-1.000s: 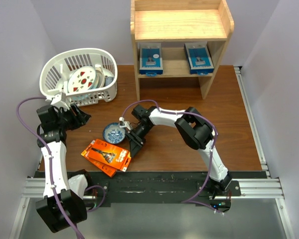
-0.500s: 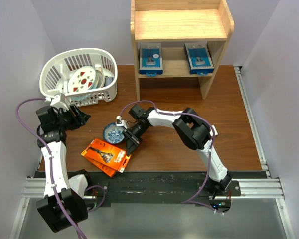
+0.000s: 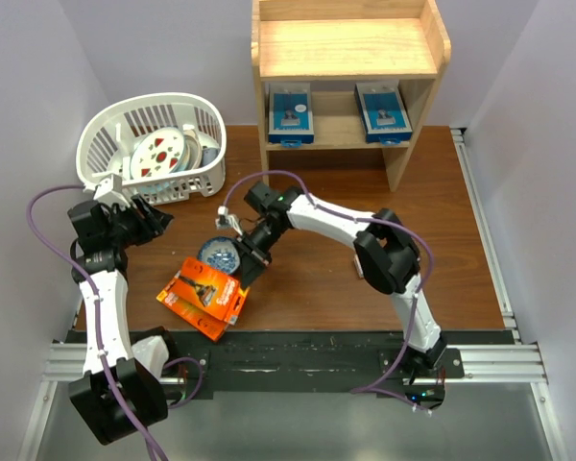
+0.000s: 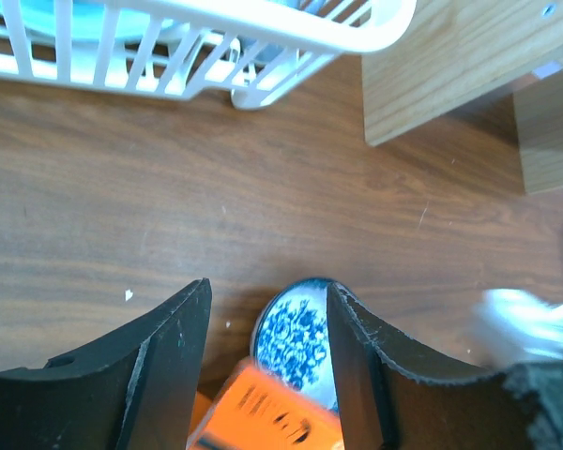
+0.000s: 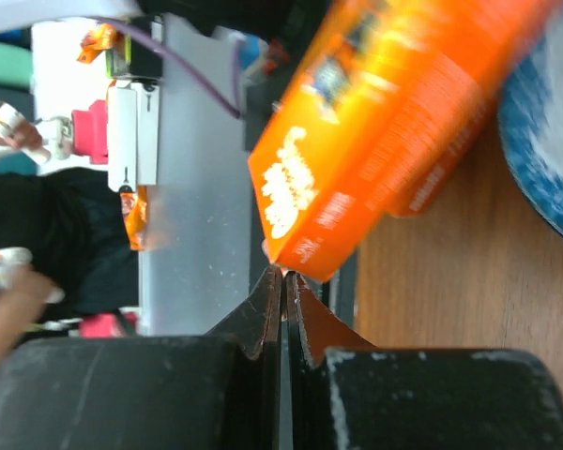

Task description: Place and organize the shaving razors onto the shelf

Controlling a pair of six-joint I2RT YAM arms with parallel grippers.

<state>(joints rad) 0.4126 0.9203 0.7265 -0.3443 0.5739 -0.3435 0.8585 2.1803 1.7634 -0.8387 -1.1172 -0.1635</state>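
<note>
Two orange razor packs lie stacked at the table's front left. My right gripper (image 3: 243,272) is shut on the right edge of the upper orange pack (image 3: 209,286) and tilts it up off the lower orange pack (image 3: 184,309). In the right wrist view the jaws pinch the upper pack's (image 5: 394,122) corner. Two blue razor packs (image 3: 290,114) (image 3: 381,109) stand on the lower tier of the pine shelf (image 3: 346,48). My left gripper (image 3: 156,220) is open and empty, hovering left of the packs; the upper pack's (image 4: 263,412) corner shows between its fingers.
A small blue patterned bowl (image 3: 218,255) sits just behind the orange packs, touching or nearly touching them; it also shows in the left wrist view (image 4: 298,336). A white slotted basket (image 3: 106,144) with plates stands at the back left, next to the left gripper.
My right gripper shut on the upper pack's edge and raised it. The left arm has barely moved.
</note>
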